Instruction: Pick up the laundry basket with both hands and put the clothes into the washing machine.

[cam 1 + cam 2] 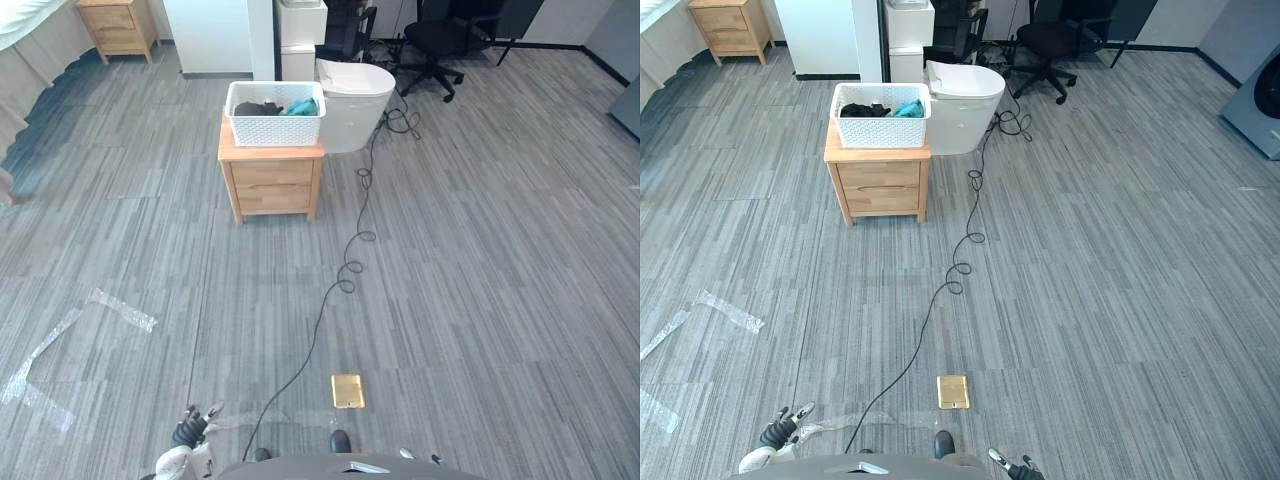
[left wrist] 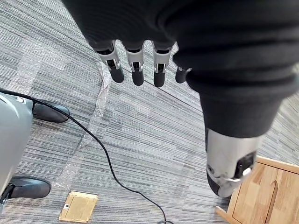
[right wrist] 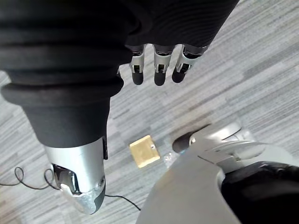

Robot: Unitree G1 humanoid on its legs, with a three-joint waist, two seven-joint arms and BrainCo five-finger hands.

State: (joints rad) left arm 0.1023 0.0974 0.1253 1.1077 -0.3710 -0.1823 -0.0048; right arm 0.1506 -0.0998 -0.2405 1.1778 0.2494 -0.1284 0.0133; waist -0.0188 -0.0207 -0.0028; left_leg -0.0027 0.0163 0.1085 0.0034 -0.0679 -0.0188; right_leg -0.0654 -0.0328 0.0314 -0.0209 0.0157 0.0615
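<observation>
A white lattice laundry basket stands on a small wooden nightstand far ahead, across the floor. Black and teal clothes lie inside it. A grey washing machine with a dark round door shows at the far right edge. My left hand hangs low at my side, far from the basket, and its fingers are straight and hold nothing. My right hand hangs at the other side with relaxed, empty fingers.
Just behind the nightstand stands a white rounded unit. A black office chair is at the back, and a second wooden nightstand at the far left. Tape strips and a brass floor plate mark the grey carpet.
</observation>
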